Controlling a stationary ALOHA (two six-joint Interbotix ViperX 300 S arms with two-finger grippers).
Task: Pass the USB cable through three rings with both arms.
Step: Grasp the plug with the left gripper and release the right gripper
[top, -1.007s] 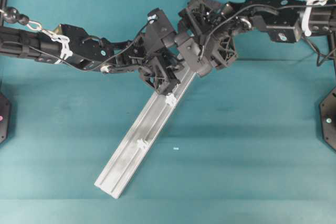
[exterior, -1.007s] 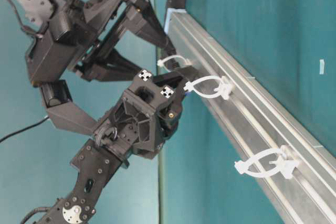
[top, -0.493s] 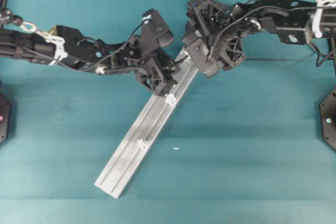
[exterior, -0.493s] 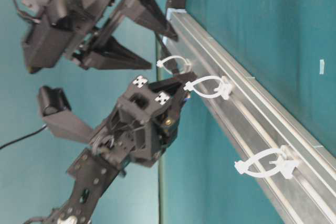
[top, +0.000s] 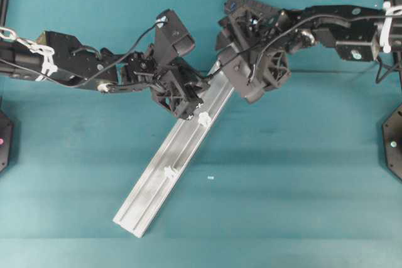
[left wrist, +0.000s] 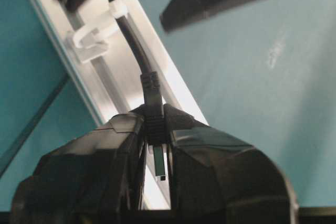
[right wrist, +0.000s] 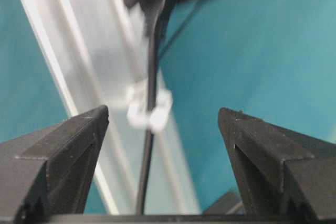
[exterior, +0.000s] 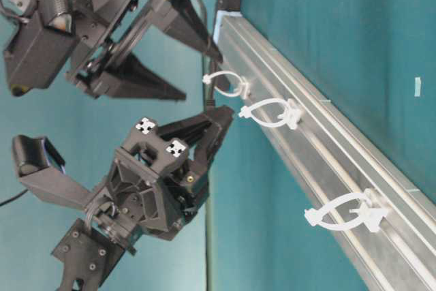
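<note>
The cable [left wrist: 137, 56] runs through the first ring [left wrist: 94, 32] on the rail [top: 169, 164], which lies on the tabletop [top: 301, 174]. Its plug is pinched in the left pincer [left wrist: 156, 129], closed tight on it just past that ring. The right pincer [right wrist: 163, 124] stands wide open above the same ring, holding nothing. Since a second ago the left pincer has drawn back from the second ring [exterior: 269, 114], and both arms have parted. The third ring [exterior: 344, 212] has no cable in it. The right wrist view is blurred.
</note>
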